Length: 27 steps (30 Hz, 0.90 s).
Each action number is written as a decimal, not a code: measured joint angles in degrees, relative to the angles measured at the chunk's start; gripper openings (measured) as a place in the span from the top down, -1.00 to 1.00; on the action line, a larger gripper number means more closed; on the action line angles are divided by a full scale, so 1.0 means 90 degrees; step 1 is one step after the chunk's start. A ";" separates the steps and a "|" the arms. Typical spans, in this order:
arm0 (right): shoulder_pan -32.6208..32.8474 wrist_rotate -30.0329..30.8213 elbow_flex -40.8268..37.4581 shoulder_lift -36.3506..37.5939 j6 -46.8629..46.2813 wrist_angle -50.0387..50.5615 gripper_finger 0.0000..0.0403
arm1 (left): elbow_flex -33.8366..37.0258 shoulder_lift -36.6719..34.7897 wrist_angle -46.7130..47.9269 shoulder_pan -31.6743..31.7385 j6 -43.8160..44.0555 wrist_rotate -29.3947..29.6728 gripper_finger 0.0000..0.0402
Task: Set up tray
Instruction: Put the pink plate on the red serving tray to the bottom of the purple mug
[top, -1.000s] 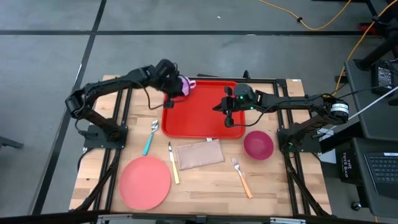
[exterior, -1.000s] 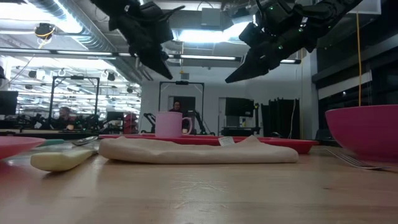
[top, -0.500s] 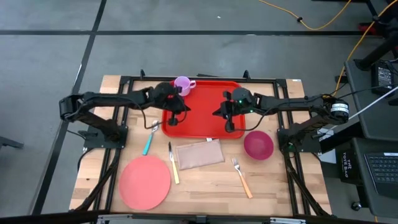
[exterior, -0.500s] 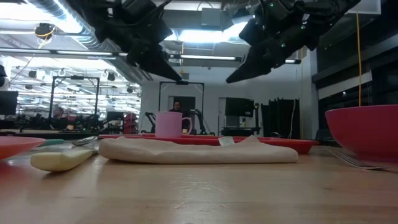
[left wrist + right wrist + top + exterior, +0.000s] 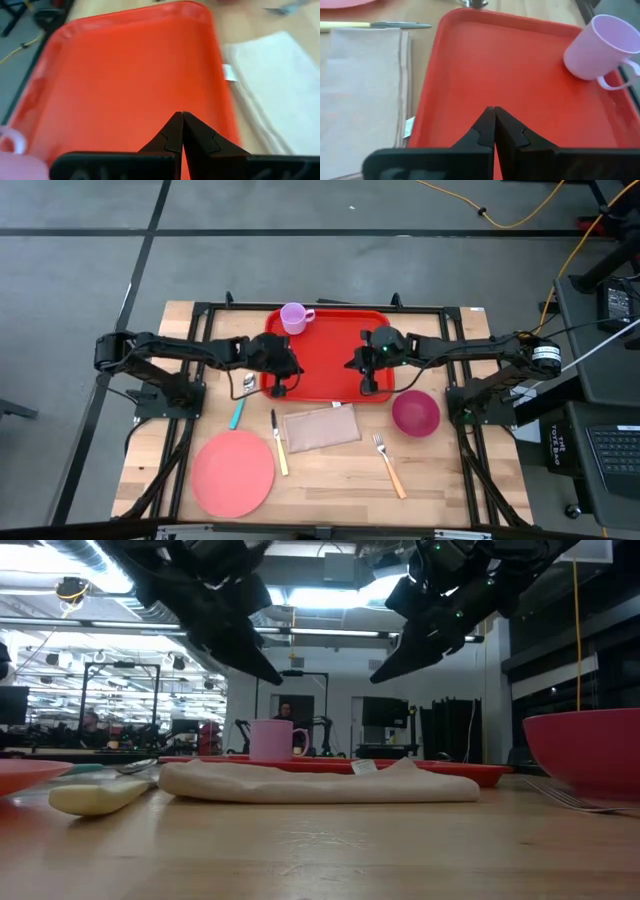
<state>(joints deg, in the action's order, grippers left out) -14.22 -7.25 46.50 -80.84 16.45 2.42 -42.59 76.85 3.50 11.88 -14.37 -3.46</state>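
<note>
Wooden surface (image 5: 440, 480), seen from above, with a black frame around it.

- Red tray (image 5: 325, 355): at the far middle of the surface, flat.
- Pale purple cup (image 5: 293, 317): upright in the tray's far left corner, handle pointing right.
- Left claw (image 5: 279, 385): over the tray's near left edge.
- Right claw (image 5: 370, 383): over the tray's near right part.
- Spoon, teal handle (image 5: 241, 402): just left of the tray.
- Beige napkin (image 5: 320, 427): just before the tray.
- Knife, yellow handle (image 5: 279, 444): left of the napkin.
- Pink plate (image 5: 233, 472): near left.
- Magenta bowl (image 5: 415, 412): right of the napkin.
- Fork, orange handle (image 5: 390, 466): before the bowl.
</note>
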 joint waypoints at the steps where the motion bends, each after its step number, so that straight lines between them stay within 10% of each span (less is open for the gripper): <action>1: 0.0022 0.0009 0.0000 0.0000 -0.0043 0.0003 0.96 | 0.0000 -0.0056 0.0118 -0.0105 0.0032 0.0001 0.99; 16: 0.0575 0.0017 0.0000 0.0000 -0.0108 -0.0006 0.96 | 0.0000 -0.0907 0.2361 -0.1744 0.2551 0.1111 0.99; 27: 0.0705 0.0007 0.0000 0.0000 -0.0102 -0.0236 0.96 | 0.0000 -0.0925 0.2915 -0.2525 0.3628 0.0727 0.98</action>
<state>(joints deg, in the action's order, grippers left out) -7.88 -7.18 46.50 -80.84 15.53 0.30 -42.59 68.53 29.73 -10.85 18.28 3.08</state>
